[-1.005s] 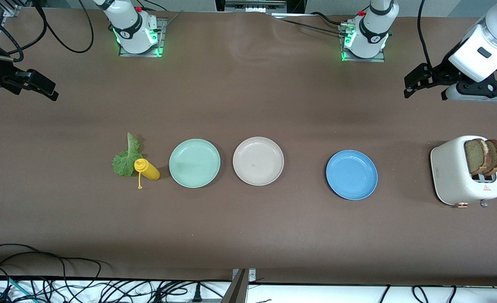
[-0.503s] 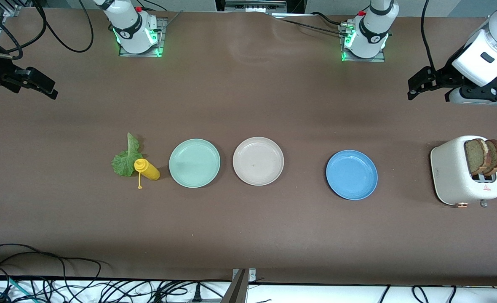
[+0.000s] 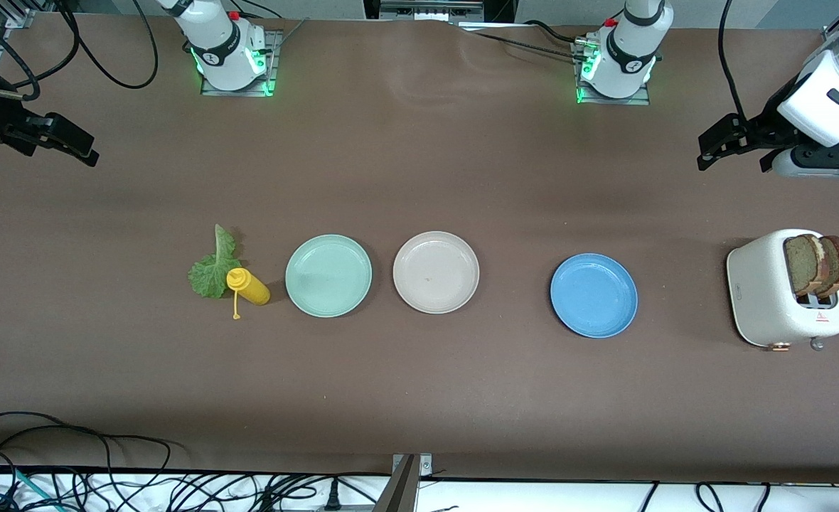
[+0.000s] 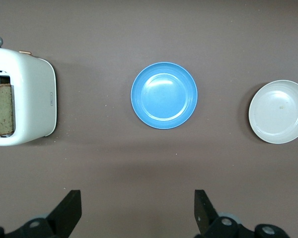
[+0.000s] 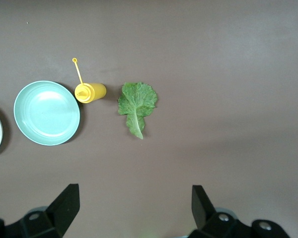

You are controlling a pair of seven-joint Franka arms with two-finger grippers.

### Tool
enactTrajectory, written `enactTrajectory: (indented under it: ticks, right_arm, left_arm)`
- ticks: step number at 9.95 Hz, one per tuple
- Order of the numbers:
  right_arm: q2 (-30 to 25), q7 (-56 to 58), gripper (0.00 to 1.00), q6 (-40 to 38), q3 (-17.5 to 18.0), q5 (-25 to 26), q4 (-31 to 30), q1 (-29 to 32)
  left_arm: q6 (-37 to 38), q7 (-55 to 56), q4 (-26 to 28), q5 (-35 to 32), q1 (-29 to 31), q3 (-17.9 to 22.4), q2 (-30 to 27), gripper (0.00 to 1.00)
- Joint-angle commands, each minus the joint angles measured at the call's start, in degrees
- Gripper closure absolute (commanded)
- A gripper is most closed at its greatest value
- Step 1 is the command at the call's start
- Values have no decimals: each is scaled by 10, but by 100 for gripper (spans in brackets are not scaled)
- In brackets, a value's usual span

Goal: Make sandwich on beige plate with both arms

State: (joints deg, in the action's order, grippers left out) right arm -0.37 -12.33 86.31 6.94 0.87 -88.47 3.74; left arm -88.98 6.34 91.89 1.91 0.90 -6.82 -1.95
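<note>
The beige plate (image 3: 436, 272) sits bare between the mint plate (image 3: 328, 275) and blue plate (image 3: 594, 295); bread slices (image 3: 816, 264) stand in the toaster (image 3: 782, 291), the lettuce leaf (image 3: 213, 267) beside the mustard bottle (image 3: 248, 286); left gripper (image 3: 736, 139) and right gripper (image 3: 53, 142) hover wide open, empty, each seemingly posted over its own ingredient's end.

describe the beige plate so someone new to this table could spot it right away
Three round plates sit in a row across the middle of the brown table. The beige plate is the middle one, between the mint-green plate and the blue plate. It alone is pale beige-pink.
</note>
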Motion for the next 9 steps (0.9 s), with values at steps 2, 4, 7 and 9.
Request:
enactTrajectory:
  ticks: [2, 4, 7, 9]
  right_arm:
    - [1, 2, 0, -6, 2, -2, 1, 1]
    - [2, 2, 0, -7, 1, -2, 0, 1]
    - [3, 3, 0, -6, 1, -3, -2, 1]
    - [5, 7, 0, -6, 1, -3, -3, 1]
  left_arm:
    - [1, -4, -7, -9, 2, 0, -6, 0]
    - [1, -6, -7, -8, 3, 0, -5, 0]
    - [1, -12, -5, -9, 18, 0, -4, 0]
    - [1, -12, -2, -9, 23, 0, -3, 0]
